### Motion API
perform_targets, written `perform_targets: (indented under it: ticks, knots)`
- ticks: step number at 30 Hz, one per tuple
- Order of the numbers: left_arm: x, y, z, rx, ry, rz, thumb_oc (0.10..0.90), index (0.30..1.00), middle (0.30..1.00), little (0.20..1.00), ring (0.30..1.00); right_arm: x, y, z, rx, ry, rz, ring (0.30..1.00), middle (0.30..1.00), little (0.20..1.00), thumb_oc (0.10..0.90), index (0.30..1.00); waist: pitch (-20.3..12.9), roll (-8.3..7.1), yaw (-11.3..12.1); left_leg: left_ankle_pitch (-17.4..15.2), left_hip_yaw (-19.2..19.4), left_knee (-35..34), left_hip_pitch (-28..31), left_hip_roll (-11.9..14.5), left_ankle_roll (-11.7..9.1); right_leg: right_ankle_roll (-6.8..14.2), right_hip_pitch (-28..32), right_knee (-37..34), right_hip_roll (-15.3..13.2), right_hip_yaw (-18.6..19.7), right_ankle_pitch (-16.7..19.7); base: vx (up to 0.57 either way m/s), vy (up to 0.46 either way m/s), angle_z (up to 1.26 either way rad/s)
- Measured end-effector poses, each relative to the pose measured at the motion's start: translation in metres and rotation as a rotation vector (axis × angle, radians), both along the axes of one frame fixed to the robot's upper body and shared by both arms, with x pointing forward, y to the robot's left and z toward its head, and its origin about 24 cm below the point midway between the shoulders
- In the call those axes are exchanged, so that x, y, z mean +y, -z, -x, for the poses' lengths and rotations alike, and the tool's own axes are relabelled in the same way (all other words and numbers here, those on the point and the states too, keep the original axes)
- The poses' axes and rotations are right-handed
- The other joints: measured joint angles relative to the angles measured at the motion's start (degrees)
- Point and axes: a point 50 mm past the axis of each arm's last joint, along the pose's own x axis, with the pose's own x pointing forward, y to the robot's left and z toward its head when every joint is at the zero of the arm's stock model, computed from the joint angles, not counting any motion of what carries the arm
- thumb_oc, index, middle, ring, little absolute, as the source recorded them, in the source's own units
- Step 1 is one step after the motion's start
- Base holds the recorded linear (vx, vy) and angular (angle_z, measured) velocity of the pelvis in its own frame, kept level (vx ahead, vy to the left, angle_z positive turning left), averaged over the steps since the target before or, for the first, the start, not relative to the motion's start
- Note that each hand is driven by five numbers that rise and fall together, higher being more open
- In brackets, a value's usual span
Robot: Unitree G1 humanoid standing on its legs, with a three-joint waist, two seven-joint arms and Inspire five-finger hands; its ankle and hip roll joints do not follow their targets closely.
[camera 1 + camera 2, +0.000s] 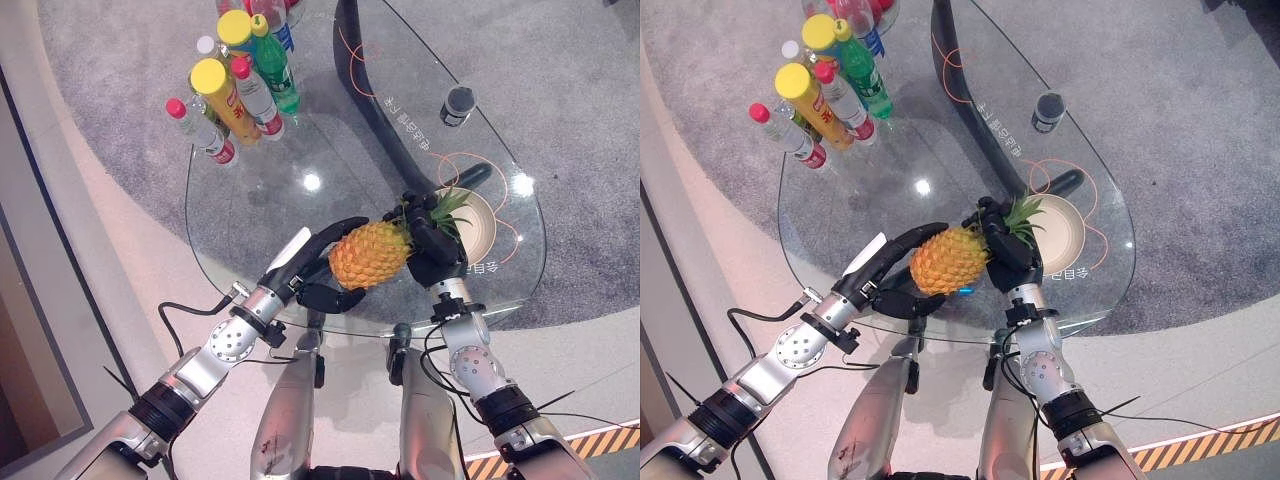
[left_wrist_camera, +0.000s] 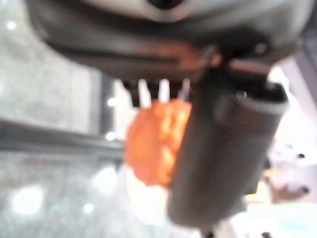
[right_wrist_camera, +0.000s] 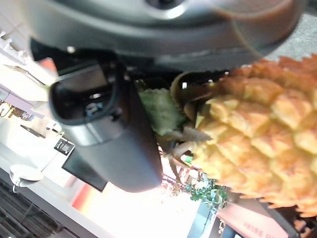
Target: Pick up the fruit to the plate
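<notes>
A yellow-orange pineapple [image 1: 370,254] with a green crown is held well above the glass table [image 1: 250,215], between both hands. My left hand [image 1: 318,252] wraps its body from the left, fingers over the top and thumb [image 2: 223,148] underneath. My right hand [image 1: 437,262] is curled round the crown end, and the fruit [image 3: 257,129] shows close by its thumb [image 3: 109,129]. A cream plate [image 1: 490,222] lies on the glass right behind the right hand, partly hidden by the crown's leaves.
Several bottles [image 1: 235,90] with yellow, red and green caps stand in a cluster at the table's far left. A small dark cylinder [image 1: 457,105] stands at the far right. The table's curved front edge [image 1: 330,322] runs just under my wrists.
</notes>
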Motion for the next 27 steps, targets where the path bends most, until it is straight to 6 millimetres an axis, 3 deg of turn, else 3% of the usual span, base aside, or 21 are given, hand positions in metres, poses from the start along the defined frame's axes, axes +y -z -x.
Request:
perform_targets:
  ticks: [10, 15, 20, 27]
  knots:
    - [0.004, 0.006, 0.000, 0.024, -0.048, 0.008, 0.800, 0.900, 0.900, 0.900, 0.900, -0.001, -0.020, 0.003, -0.082, 0.067, 0.066, 0.300, 0.300, 0.200, 0.100, 0.300, 0.00, -0.01, -0.14, -0.01, 0.15, 0.00, 0.03, 0.05, 0.01, -0.01, 0.00, -0.10, 0.08, 0.14, 0.03, 0.00, 0.000, 0.00]
    - [0.028, 0.024, -0.002, 0.085, -0.232, 0.074, 0.800, 0.900, 0.900, 0.900, 0.900, -0.008, -0.042, 0.007, -0.186, 0.116, 0.016, 0.300, 0.300, 0.200, 0.100, 0.300, 0.00, -0.02, -0.35, -0.01, 0.21, 0.00, 0.06, 0.17, 0.01, -0.01, 0.00, -0.19, 0.22, 0.23, 0.06, 0.00, 0.000, 0.00]
    - [0.039, 0.028, 0.001, 0.097, -0.319, 0.128, 0.800, 0.900, 0.900, 0.900, 0.900, -0.014, -0.045, 0.008, -0.194, 0.152, -0.007, 0.300, 0.300, 0.200, 0.100, 0.300, -0.01, -0.02, -0.19, -0.01, 0.21, 0.01, 0.06, 0.19, 0.01, -0.03, 0.00, -0.15, 0.24, 0.20, 0.07, 0.00, 0.000, 0.00]
    - [0.038, 0.029, 0.001, 0.090, -0.354, 0.171, 0.800, 0.900, 0.900, 0.900, 0.900, -0.010, -0.041, 0.009, -0.167, 0.162, -0.023, 0.300, 0.300, 0.200, 0.100, 0.300, -0.01, -0.02, -0.21, -0.01, 0.21, -0.14, 0.03, 0.32, 0.01, -0.06, -0.01, -0.43, 0.38, 0.19, 0.18, 0.00, 0.000, 0.00]
